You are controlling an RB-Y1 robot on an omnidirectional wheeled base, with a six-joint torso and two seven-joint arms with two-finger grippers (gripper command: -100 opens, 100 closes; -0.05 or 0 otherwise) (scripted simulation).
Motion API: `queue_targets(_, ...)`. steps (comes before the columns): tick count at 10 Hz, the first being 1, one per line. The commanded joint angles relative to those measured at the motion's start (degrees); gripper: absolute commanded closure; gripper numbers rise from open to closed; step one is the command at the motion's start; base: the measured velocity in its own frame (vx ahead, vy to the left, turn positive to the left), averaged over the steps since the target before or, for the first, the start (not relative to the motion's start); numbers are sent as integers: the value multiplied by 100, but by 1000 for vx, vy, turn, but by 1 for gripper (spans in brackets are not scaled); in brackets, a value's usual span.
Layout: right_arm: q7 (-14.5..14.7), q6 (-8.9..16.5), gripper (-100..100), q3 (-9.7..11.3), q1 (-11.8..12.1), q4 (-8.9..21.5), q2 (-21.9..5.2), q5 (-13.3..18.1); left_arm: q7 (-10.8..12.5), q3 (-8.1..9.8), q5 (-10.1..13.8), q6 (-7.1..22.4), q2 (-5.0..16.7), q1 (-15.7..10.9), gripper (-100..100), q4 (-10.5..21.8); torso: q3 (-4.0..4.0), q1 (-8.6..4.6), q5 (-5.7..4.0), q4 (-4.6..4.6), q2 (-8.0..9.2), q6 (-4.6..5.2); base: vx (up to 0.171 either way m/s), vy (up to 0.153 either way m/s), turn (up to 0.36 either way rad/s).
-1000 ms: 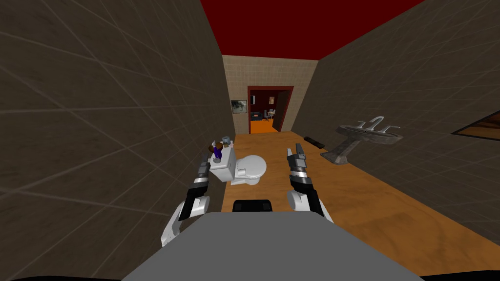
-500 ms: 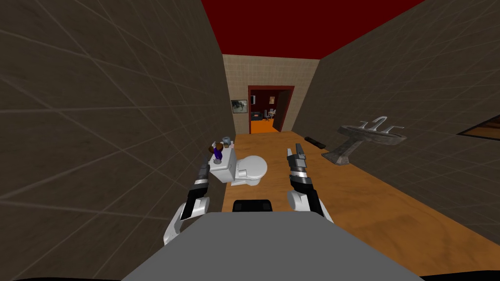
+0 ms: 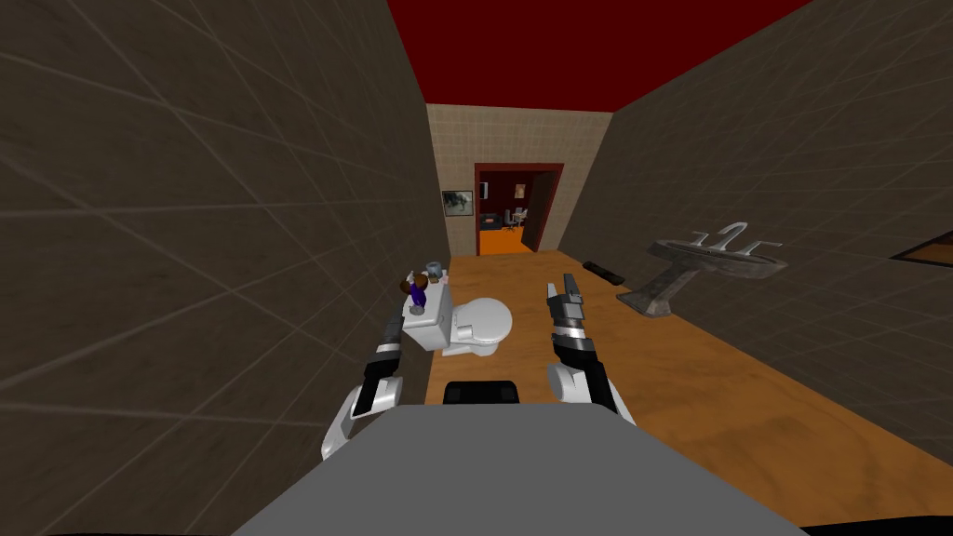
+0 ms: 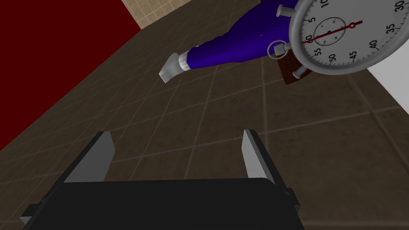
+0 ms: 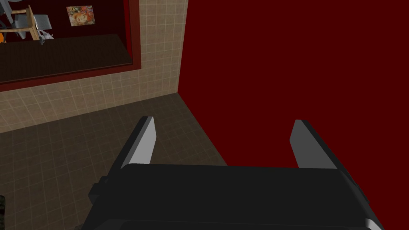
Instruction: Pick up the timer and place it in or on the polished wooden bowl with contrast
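Observation:
The timer [image 4: 346, 36], a grey stopwatch with a white dial, stands on the white toilet tank [image 3: 425, 324] beside a purple bottle [image 4: 239, 44]. A brown wooden-looking thing [image 4: 292, 71] sits partly hidden behind the timer. In the head view the timer [image 3: 418, 312] is a small grey spot at the tank's near end. My left gripper [image 3: 395, 322] hovers open just short of the tank, and in its wrist view the left gripper [image 4: 177, 137] has the timer ahead and off to one side. My right gripper [image 3: 560, 284] is open and empty over the floor.
The white toilet bowl [image 3: 484, 323] stands right of the tank, against the dark tiled left wall [image 3: 186, 233]. A grey cup-like thing [image 3: 433, 268] sits at the tank's far end. A pedestal sink [image 3: 707, 261] is on the right wall, a dark flat thing [image 3: 602, 272] lies on the orange floor, and a doorway [image 3: 507, 219] is ahead.
The whole head picture has slid slightly right, so I have shifted a little. My left gripper sits a bit lower and nearer to me. The right arm has not moved.

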Motion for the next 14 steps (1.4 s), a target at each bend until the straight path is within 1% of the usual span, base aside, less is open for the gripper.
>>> queue_targets(1,0,0,0,0,0,0,0,0,-81,-4,-144,-116,-13,-83,-100,255,0,0,0,0,0,0,36,38,21)
queue_targets(6,0,0,0,0,0,0,0,0,-304,-34,-660,-404,1,-390,-100,1004,-1,7,1,0,-1,0,42,55,24)
queue_targets(9,0,0,0,0,0,0,0,0,-415,-59,-946,-555,2,-559,-100,1389,-1,3,1,0,-1,0,37,50,24)
queue_targets(11,0,0,0,0,0,0,0,0,-469,-74,-1094,-632,-14,-645,-100,1582,1,-1,0,0,1,0,34,43,17)
queue_targets(13,0,0,0,0,0,0,0,0,-505,-85,-1194,-684,-38,-703,-100,1708,2,-1,0,1,4,0,26,34,14)
queue_targets(14,0,0,0,0,0,0,0,0,-489,-87,-1166,-638,-32,-680,-100,1636,3,-6,-1,1,6,0,9,9,0)
